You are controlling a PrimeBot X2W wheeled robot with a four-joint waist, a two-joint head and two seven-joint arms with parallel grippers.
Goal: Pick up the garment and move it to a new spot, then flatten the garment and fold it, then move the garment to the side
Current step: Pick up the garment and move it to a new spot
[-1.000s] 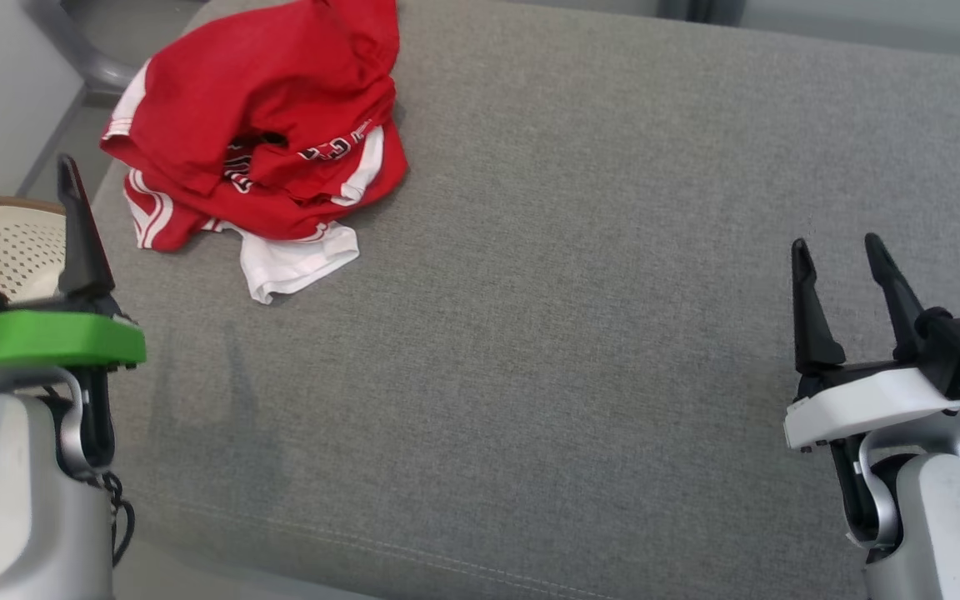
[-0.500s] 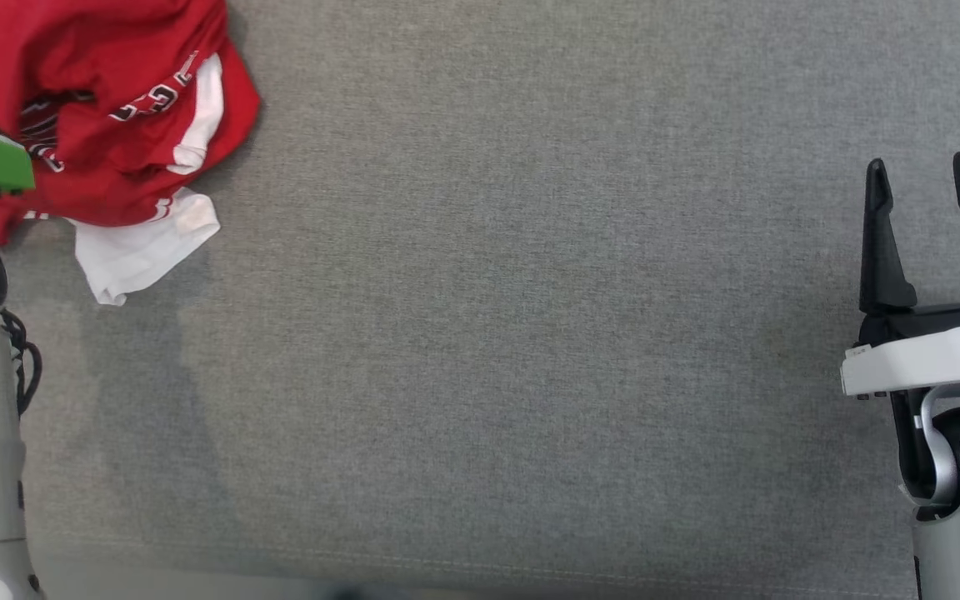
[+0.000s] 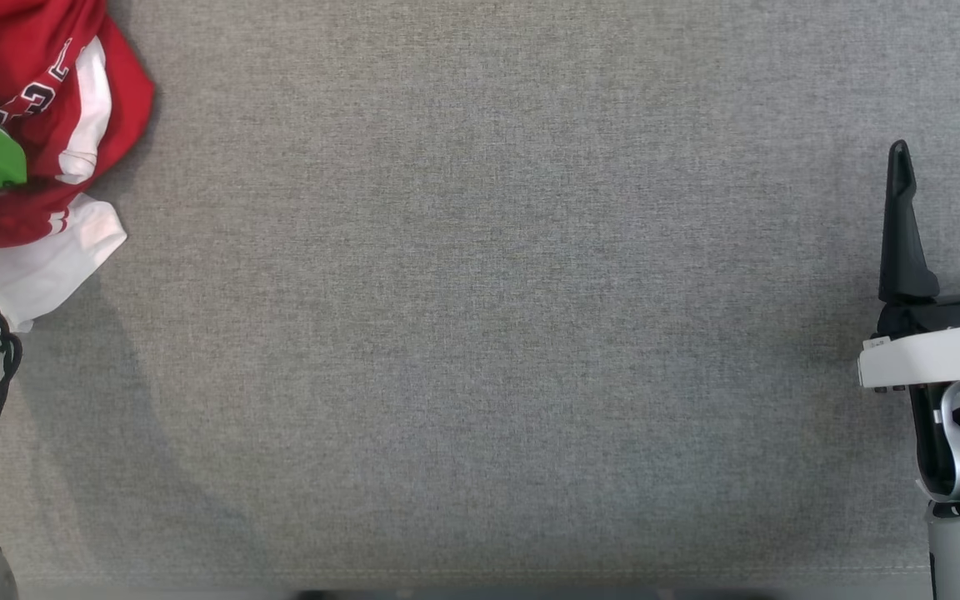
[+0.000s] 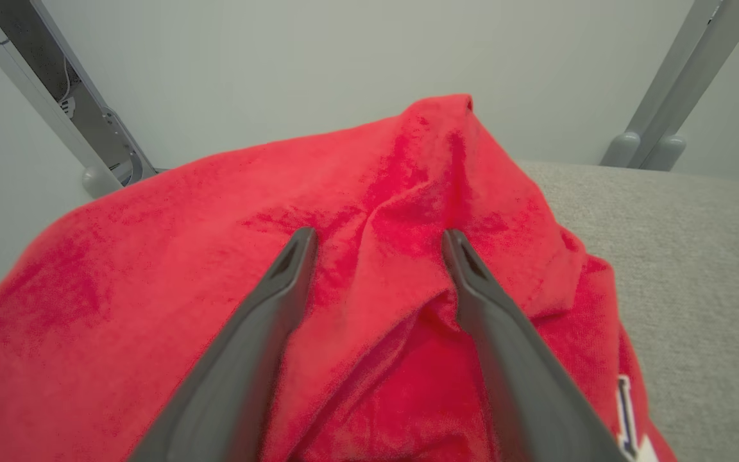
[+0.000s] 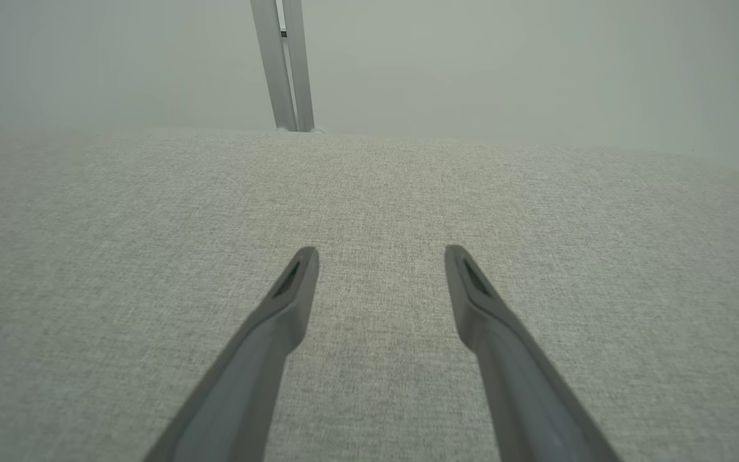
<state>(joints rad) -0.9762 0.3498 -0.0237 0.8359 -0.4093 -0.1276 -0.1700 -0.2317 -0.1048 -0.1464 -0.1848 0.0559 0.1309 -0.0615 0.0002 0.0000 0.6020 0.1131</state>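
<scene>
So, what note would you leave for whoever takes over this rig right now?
Left end effector: open, fingers either side of a ridge in the crumpled red garment; contact unclear.
Right end effector: open, empty, over bare grey cushion.
Garment: bunched on the cushion, at the robot's left.
Done: nothing yet; garment not gripped.
Left: grasp, relocate, flatten, fold, move aside.

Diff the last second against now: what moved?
The head camera swung, so the picture shifted; the garment itself lay put. The left gripper reached forward over the garment, open, gripping nothing. The right gripper stayed open above the bare cushion.
</scene>
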